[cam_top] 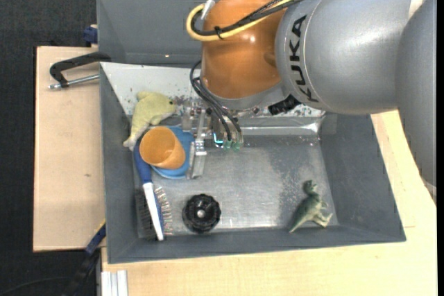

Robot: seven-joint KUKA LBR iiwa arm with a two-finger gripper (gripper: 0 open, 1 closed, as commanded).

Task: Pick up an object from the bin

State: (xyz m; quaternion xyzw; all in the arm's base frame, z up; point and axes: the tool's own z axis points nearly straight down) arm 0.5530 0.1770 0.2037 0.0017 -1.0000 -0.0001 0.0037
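My gripper (198, 160) hangs below the orange wrist cover at the bin's left middle, its tip reaching down right beside the right edge of an orange cup (164, 148). The cup stands mouth up on a blue dish or scoop (179, 170) that pokes out beneath it. A pale yellow soft toy (149, 113) lies just behind the cup, against the left wall. In front of the cup lies a brush (152, 209) with a white and blue handle and dark bristles.
A black round knob (201, 211) sits near the front wall, right of the brush. A green toy dinosaur (311, 208) stands at the front right. The arm and its orange cover hang over the back of the bin.
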